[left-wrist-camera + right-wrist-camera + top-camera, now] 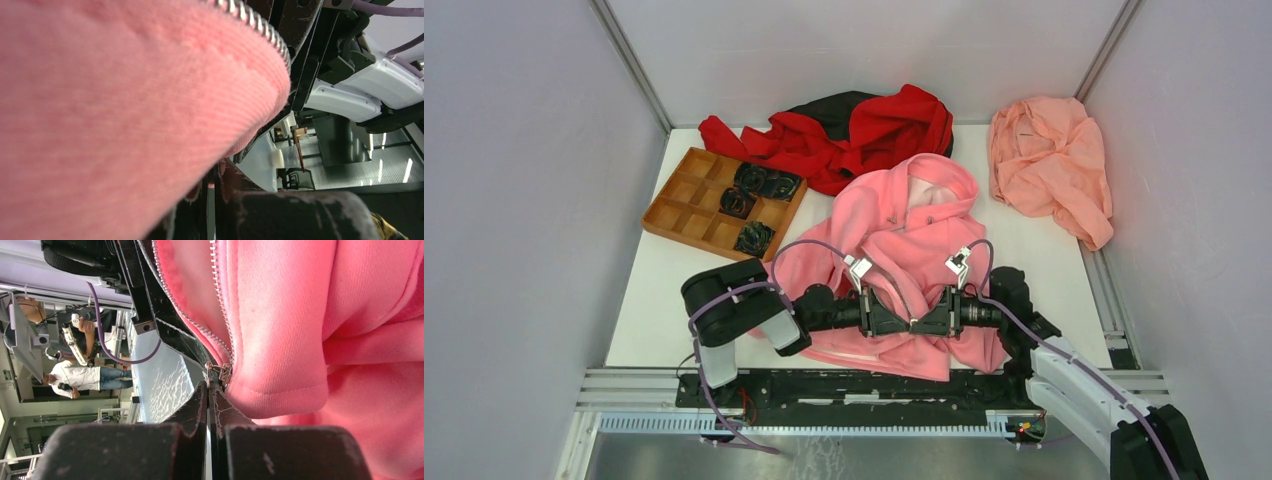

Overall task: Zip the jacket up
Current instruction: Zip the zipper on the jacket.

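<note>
The large bright pink fleece hooded jacket [902, 215] lies mid-way across the white table [659, 300], hem toward the arms. The left gripper [900, 322] is clamped on hem fleece. The right gripper [923, 321] looks pinched thin on the small metal zipper pull [220, 371].

The risk is that the tab slips free, or that fleece snags the silver zipper teeth [215, 300] if the hem slackens. Only the right wrist view shows the pull clearly — overhead, it is just a silver glint where the grippers meet.

We list: jacket [894, 230], matt pink fleece cloth, finely ribbed; its zipper [216, 300], shiny metal teeth; compartment tray [686, 190], smooth brown wood by its look; worktop [654, 300], smooth matt white; right end effector [208, 390], scuffed matt black.
</note>
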{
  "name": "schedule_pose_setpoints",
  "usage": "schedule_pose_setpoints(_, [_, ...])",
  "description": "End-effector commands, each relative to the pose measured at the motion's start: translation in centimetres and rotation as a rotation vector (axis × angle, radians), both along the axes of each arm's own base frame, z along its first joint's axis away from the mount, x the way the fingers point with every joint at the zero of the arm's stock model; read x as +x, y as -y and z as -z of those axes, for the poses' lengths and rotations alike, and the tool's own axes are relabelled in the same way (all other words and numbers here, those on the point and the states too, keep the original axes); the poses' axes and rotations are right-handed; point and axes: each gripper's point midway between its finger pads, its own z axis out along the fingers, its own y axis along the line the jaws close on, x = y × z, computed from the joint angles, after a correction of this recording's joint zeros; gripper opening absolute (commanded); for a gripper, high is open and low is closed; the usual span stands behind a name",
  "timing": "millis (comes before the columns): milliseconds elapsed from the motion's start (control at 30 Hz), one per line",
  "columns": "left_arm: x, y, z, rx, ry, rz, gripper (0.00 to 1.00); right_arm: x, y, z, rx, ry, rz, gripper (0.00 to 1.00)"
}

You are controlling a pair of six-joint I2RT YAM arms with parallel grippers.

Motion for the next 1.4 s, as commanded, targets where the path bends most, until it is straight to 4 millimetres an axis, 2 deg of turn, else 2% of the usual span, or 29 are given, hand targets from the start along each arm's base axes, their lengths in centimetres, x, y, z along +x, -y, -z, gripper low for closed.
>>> schedule_pose_setpoints(0, [-1.2,0.0,0.5,0.0,-0.058,0.017,0.02,2.0,-0.9,-4.4,0.092,0.149,0.002,0.0])
schedule_pose_setpoints(200, [-1.4,0.6,0.7,0.007,-0.059,0.03,0.02,1.9,-0.8,-2.9,0.069,0.113,0.008,0.0])
schedule_pose_setpoints(367, [-1.7,1.3,1.0,0.012,-0.069,0.048,0.02,3.1,-1.4,-5.2,0.111,0.174,0.014,0.0])
schedule_pose_setpoints(500, [-1.9,1.5,1.0,0.008,-0.071,0.048,0.02,3.9,-1.7,-6.1,0.118,0.206,0.013,0.0])
schedule_pose_setpoints(600, [-1.9,1.2,0.9,0.01,-0.07,0.039,0.02,4.2,-1.8,-6.5,0.12,0.204,0.008,0.0])
schedule_pose_setpoints(767, [-2.0,0.1,1.3,0.032,-0.071,0.015,0.02,5.5,-1.4,-8.7,0.141,0.242,0.016,0.0])
schedule_pose_setpoints(1000, [-2.1,-0.6,0.8,0.018,-0.057,-0.002,0.02,5.4,-0.4,-6.5,0.088,0.162,0.037,0.0])
schedule_pose_setpoints(1133, [-2.1,-0.6,0.8,0.02,-0.054,0.001,0.02,4.4,-0.5,-5.3,0.077,0.123,0.014,0.0])
schedule_pose_setpoints(1200, [-2.1,-0.4,0.9,0.02,-0.055,0.006,0.02,3.4,-1.3,-4.8,0.069,0.102,-0.021,0.0])
schedule_pose_setpoints(1267, [-2.1,0.0,1.0,0.019,-0.06,0.017,0.02,2.8,-2.2,-5.1,0.08,0.102,-0.052,0.0])
schedule_pose_setpoints(1367, [-2.0,0.3,1.1,0.017,-0.067,0.017,0.02,3.3,-2.8,-6.2,0.109,0.12,-0.058,0.0])
